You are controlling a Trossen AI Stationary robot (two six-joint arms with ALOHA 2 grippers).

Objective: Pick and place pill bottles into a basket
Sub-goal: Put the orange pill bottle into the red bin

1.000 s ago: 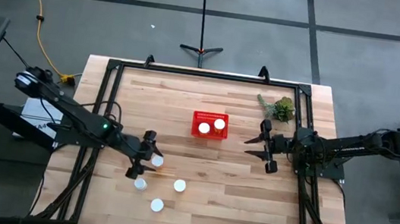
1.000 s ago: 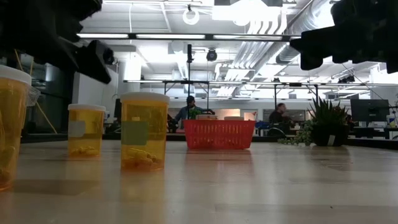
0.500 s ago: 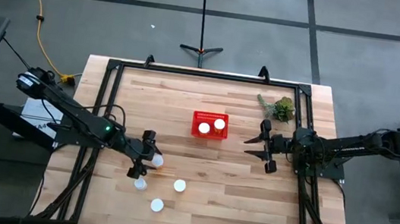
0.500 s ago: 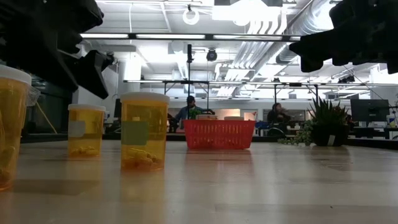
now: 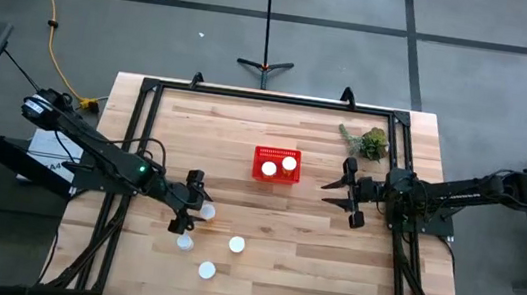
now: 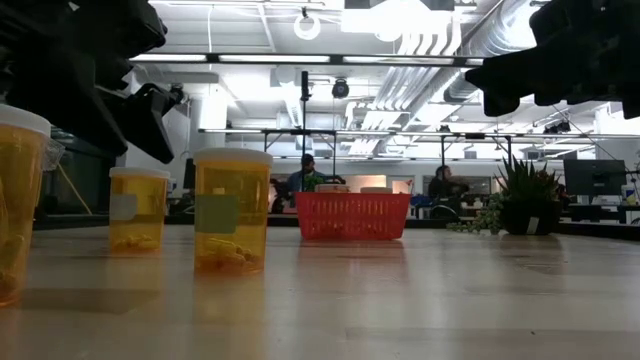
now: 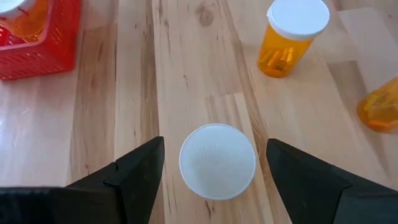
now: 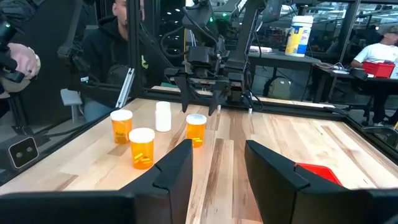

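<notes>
The left gripper hangs over the front-left part of the pale wooden plank counter, its jaws spread wide to either side of one small amber pill bottle with a round white cap. In the left wrist view the cap sits between the two dark fingers with clear wood showing on both sides of it, so the jaws are released and touch nothing.

Three more capped bottles, two amber and one white, stand loose nearby: one just in front of the gripper, one to its right, and one nearest the counter's front edge. They are spaced apart from each other, with bare wood between them.

The small bright red rectangular plastic basket with slotted sides sits near the counter's middle, well apart from the loose bottles, with open planks all round it. Two white caps show inside it.

The right gripper waits to the right of the basket, near but not touching it, its jaws released and held apart; the right wrist view shows a wide gap between its fingers.

A green plant sprig lies near the far right corner, close to the black frame rail that runs along the counter's edges. From the low view, people sit at desks in the room beyond.
</notes>
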